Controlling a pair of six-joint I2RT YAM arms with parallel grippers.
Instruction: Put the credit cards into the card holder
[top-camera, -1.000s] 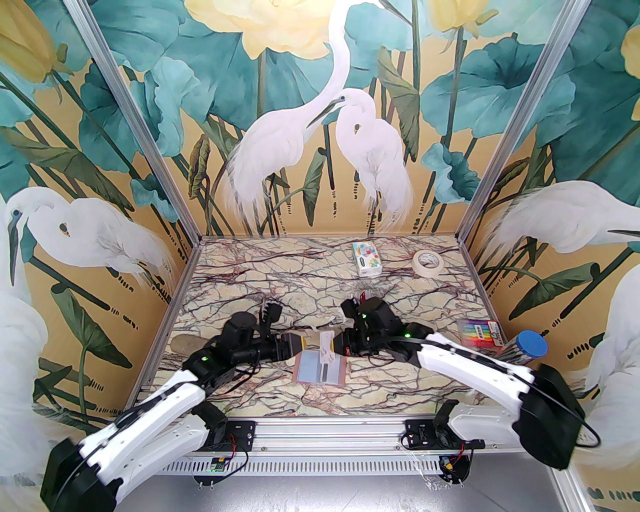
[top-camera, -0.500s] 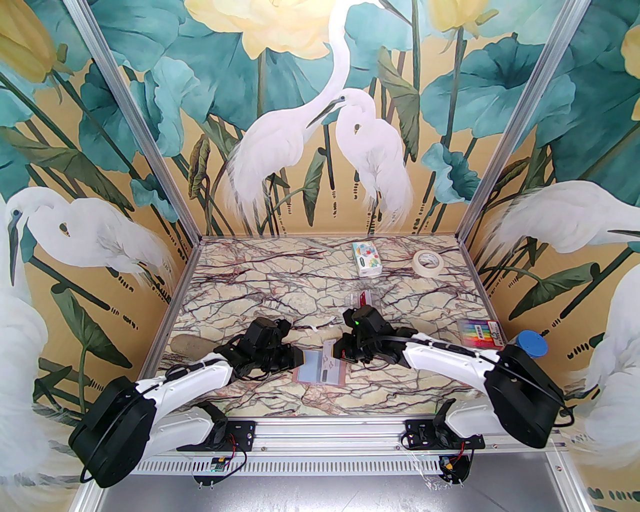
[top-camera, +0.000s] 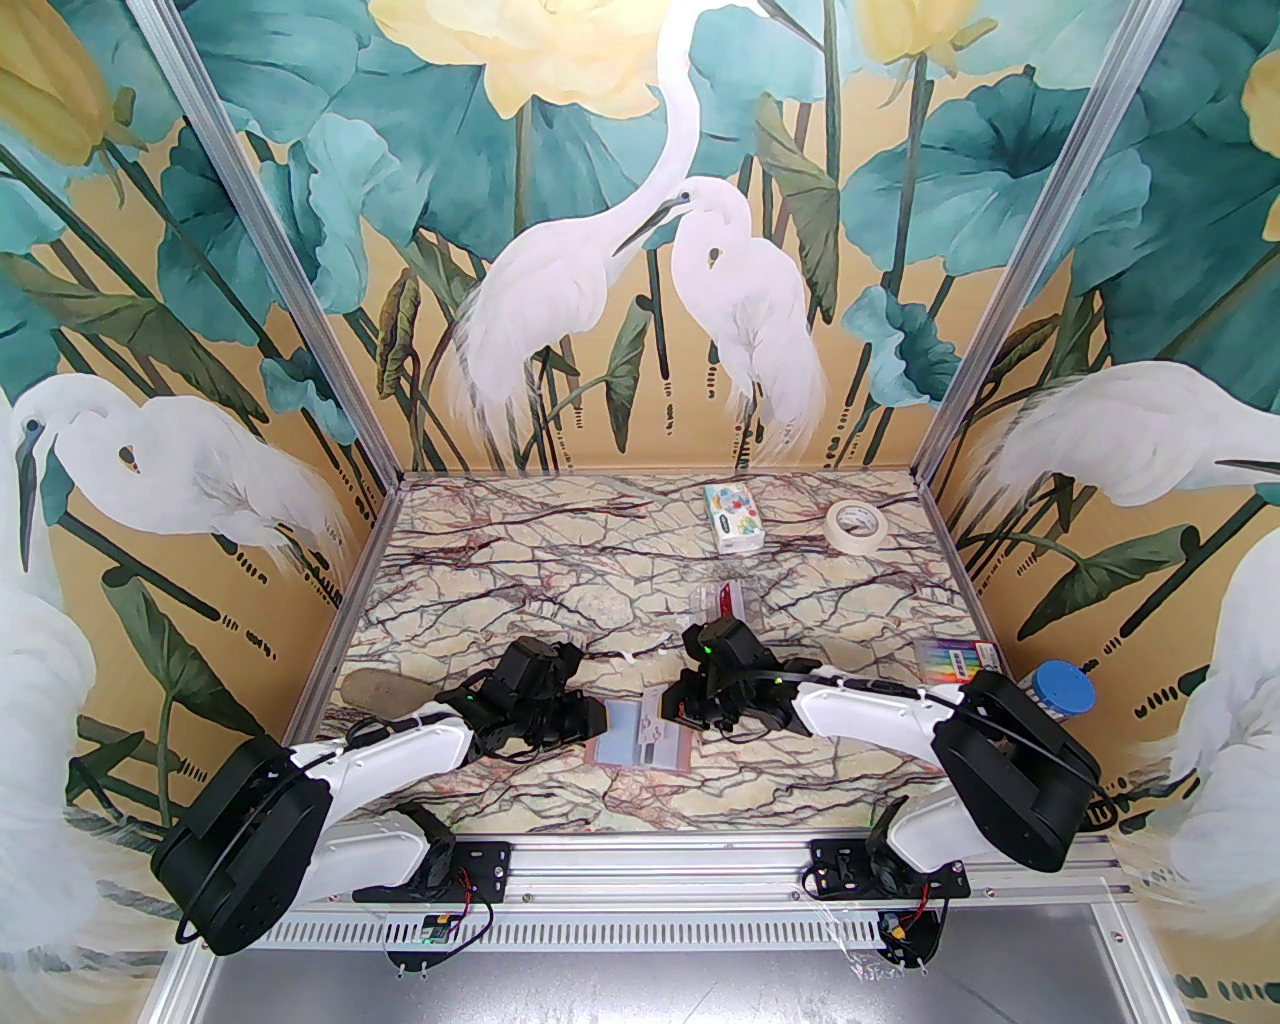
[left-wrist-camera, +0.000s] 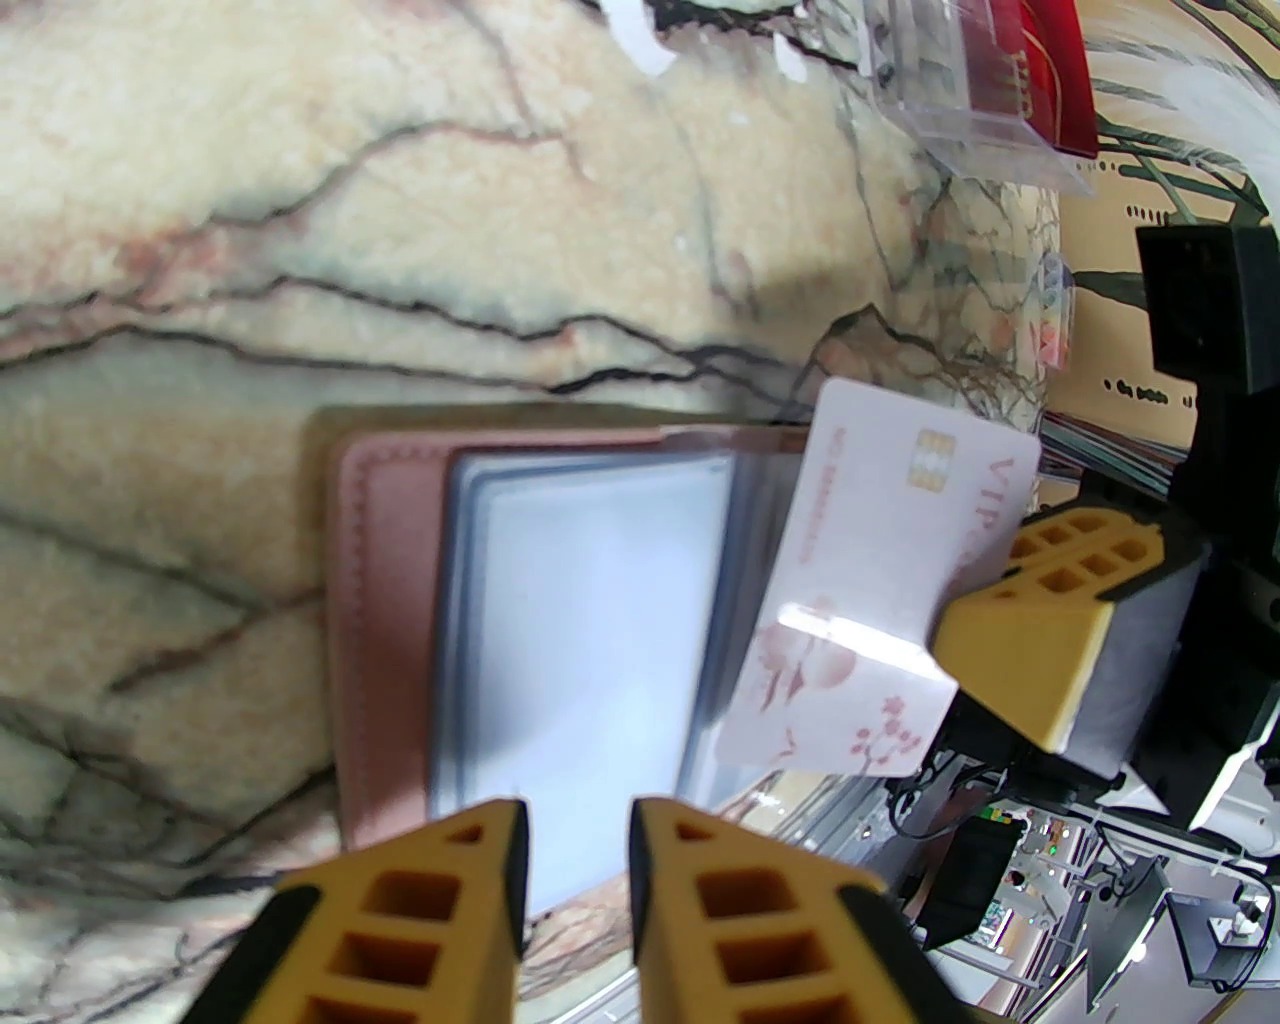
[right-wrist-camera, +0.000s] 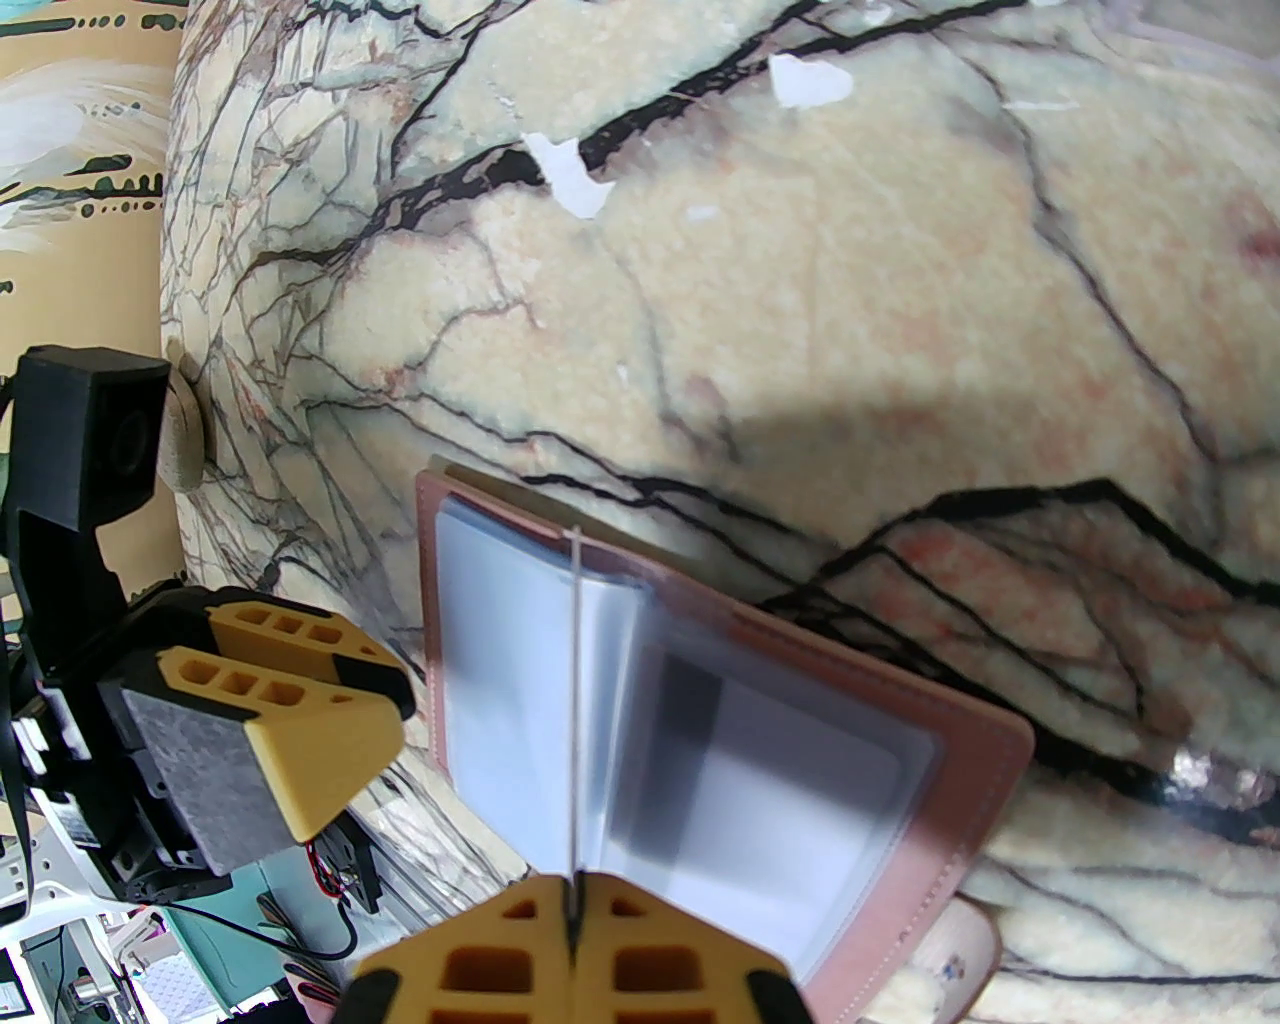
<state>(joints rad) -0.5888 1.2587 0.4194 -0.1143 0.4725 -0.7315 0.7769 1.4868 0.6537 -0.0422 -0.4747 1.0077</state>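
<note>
Inspection finding: the dusty-pink leather-like folding card holder lies open and flat on the marble-patterned table, near the front edge, between the two grippers. Its clear sleeves face up, and a grey card with a dark stripe sits in a sleeve on the right half.

The right gripper has its jaws clamped on a white plastic card with a gold chip and pink blossom print. The card is held tilted over the holder's fold. Whether its lower edge has entered a sleeve cannot be determined.

The left gripper is at the holder's left edge, jaws a narrow gap apart with nothing pinched. Contact with the holder cannot be confirmed.

Farther back, a red card stands in a clear plastic stand.
</note>
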